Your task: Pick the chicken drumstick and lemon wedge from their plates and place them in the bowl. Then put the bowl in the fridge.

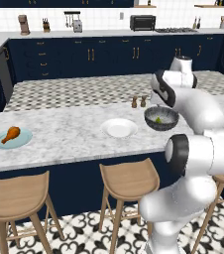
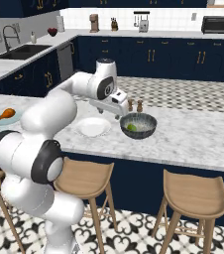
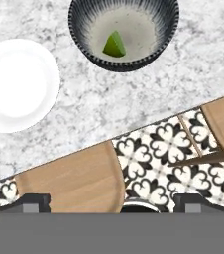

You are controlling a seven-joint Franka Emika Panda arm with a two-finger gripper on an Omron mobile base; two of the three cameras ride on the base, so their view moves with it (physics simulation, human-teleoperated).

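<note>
lemon wedge in bowl | hand above, empty (open)

Bare bench between plates
Open marble lies at nine o'clock of the white plate; two shakers stand at twelve o'clock of the bowl.

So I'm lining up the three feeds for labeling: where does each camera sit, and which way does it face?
Left base view: behind-left of the arm, looking forward and down at the counter; the white arm fills its right side.
Right base view: behind-right, arm at its left, gripper above the counter.
Hand view: looks straight down over the counter edge; fingertips at the bottom.
All three share the bowl holding the lemon wedge, beside the white plate.
</note>
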